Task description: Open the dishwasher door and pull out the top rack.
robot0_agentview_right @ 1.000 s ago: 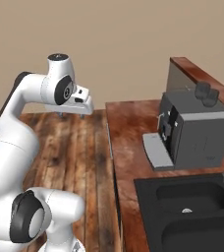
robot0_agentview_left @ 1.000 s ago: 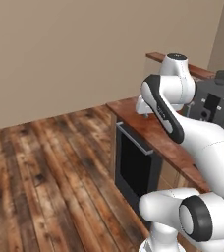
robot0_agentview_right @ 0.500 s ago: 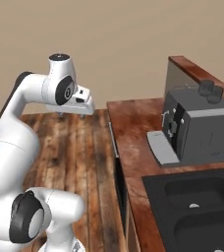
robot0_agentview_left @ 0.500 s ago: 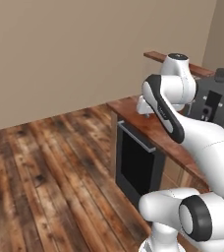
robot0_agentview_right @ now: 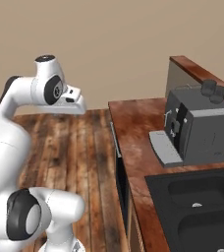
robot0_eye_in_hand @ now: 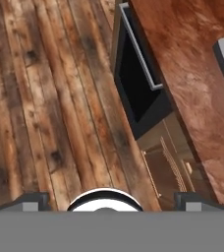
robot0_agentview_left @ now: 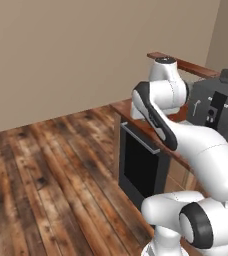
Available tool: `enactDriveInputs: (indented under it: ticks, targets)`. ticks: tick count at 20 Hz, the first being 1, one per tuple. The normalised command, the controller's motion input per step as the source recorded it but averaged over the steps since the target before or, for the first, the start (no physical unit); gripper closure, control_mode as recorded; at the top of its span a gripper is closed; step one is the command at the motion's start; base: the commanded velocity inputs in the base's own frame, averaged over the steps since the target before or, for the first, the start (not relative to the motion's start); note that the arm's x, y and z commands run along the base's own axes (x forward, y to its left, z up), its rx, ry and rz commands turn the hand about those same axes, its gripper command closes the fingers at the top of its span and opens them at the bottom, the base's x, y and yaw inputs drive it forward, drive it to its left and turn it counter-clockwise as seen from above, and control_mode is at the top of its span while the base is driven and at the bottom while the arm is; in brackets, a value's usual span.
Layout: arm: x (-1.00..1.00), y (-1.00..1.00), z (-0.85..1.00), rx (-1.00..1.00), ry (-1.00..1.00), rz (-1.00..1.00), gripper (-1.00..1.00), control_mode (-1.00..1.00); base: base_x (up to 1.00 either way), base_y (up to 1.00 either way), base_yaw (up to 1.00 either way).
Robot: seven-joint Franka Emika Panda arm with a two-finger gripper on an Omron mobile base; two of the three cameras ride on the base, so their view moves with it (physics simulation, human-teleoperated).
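The dishwasher door (robot0_agentview_left: 140, 167) is a black panel under the brown counter, standing shut, with its thin silver bar handle (robot0_agentview_left: 140, 138) along the top edge. From above, the hand view shows the door (robot0_eye_in_hand: 136, 88) and handle (robot0_eye_in_hand: 142, 55) well ahead of the hand. My gripper (robot0_eye_in_hand: 115, 201) hangs high over the wooden floor in front of the counter. It is open, with its fingertips (robot0_eye_in_hand: 33, 201) set wide apart and nothing between them. In the right base view the gripper (robot0_agentview_right: 77, 102) is left of the counter edge. The top rack is hidden behind the shut door.
A grey coffee machine (robot0_agentview_right: 197, 129) stands on the brown counter (robot0_agentview_right: 138, 142), with a dark sink (robot0_agentview_right: 197, 206) nearer the base. Light wooden cabinet doors (robot0_eye_in_hand: 169, 167) flank the dishwasher. Open wooden floor (robot0_agentview_left: 46, 170) lies to the left.
The whole picture has shifted a little in both base views, so the camera moved. The arm has swung a little to the left and the gripper stays open.
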Motion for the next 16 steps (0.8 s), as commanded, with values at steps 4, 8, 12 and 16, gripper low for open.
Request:
enactDriveInputs:
  ticks: [4, 8, 12, 16]
  targets:
    - [0.24, 0.32, -0.30, -0.14, 0.00, -0.10, -1.00, -1.00, 0.00, 0.00, 0.00]
    - [0.32, 0.27, -0.40, -0.16, 0.00, -0.12, -1.00, -1.00, 0.00, 0.00, 0.00]
    - [0.49, 0.18, -0.45, -0.21, 0.00, -0.14, -1.00, -1.00, 0.00, 0.00, 0.00]
    - [0.62, 0.17, -0.45, -0.26, 0.00, -0.14, -1.00, -1.00, 0.00, 0.00, 0.00]
